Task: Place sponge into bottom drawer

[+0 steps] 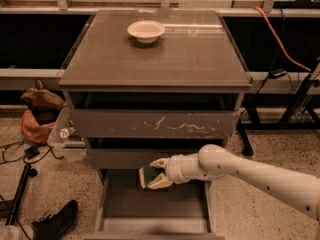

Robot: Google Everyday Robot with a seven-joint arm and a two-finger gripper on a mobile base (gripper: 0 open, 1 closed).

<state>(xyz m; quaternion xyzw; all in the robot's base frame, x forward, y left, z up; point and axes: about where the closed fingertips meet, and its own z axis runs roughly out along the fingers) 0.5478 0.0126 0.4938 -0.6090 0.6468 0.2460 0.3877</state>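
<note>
Camera view has the gripper (153, 174) clenched on the sponge (145, 174), one pale finger above it and one below, so the pale face is turned sideways toward the left and not laid flat. That pinch across the thickness suits a soft pad: it lets the sponge hang past the fingertips, free to drop once the grip is released. The sponge is in the air, over the rear part of the open bottom drawer (165, 211) and just in front of the middle drawer (120, 158), whose front is closed. It touches neither, as far as I can tell.

The arm (250, 173) reaches in from the lower right edge, runs leftward and slightly upward to a rounded joint, then levels out through a short wrist so the gripper points left, across the drawer opening and not down into it. Coming in low and from the side keeps the arm under the closed fronts above it.

I judge the carry nearly done; what remains is to lower a little and let go, minding the drawer's right wall, which lies close under the wrist.

Above, the top drawer (155, 124) shows a scratched front. A cream bowl (145, 30) stands alone toward the back of the table (160, 64), well apart from the work. A dark shoe (55, 222) lies on the floor at lower left.
</note>
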